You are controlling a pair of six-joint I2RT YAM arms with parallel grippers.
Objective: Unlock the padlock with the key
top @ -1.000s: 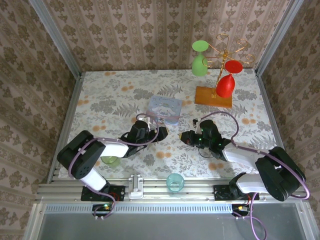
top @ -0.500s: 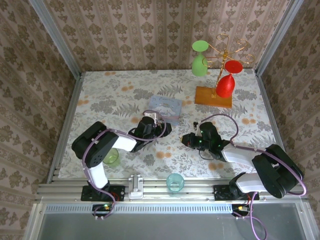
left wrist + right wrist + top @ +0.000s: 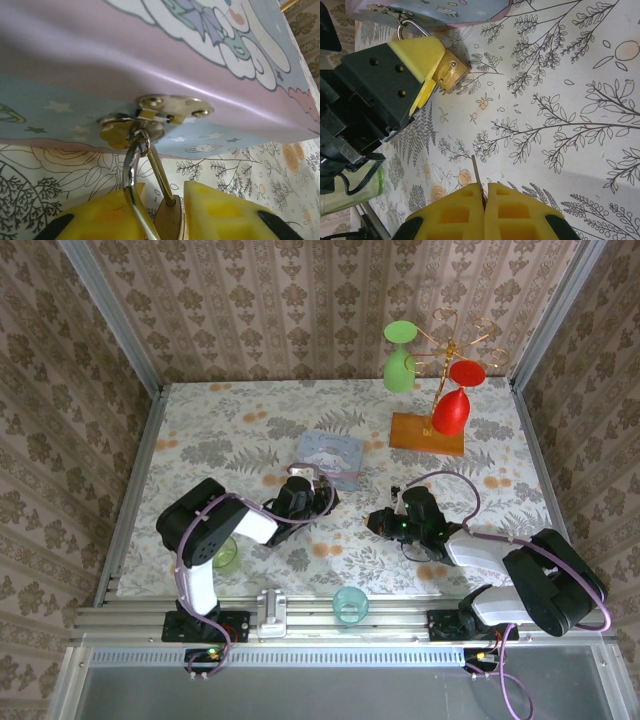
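Note:
The small brass padlock (image 3: 170, 222) hangs by its metal shackle (image 3: 131, 172) from the hasp (image 3: 172, 106) of the pale blue cartoon tin box (image 3: 331, 455). My left gripper (image 3: 164, 194) is closing on the padlock's body at the box's front edge. In the right wrist view the padlock (image 3: 451, 71) pokes out from the left gripper's yellow fingers (image 3: 417, 54), keyhole end facing out. My right gripper (image 3: 484, 189) is shut on the key (image 3: 476, 174), whose thin blade sticks out of the pads. It sits well short of the padlock. From above, the right gripper (image 3: 376, 521) faces the left gripper (image 3: 318, 496).
A green cup (image 3: 226, 556) stands under the left arm and a teal cup (image 3: 350, 603) sits at the near rail. A gold rack on a wooden base (image 3: 427, 433) holds green (image 3: 399, 368) and red (image 3: 451, 410) glasses at the back right.
The left arm's elbow has swung right and forward while its gripper stayed at the box front. The right gripper drifted slightly right and toward the near edge.

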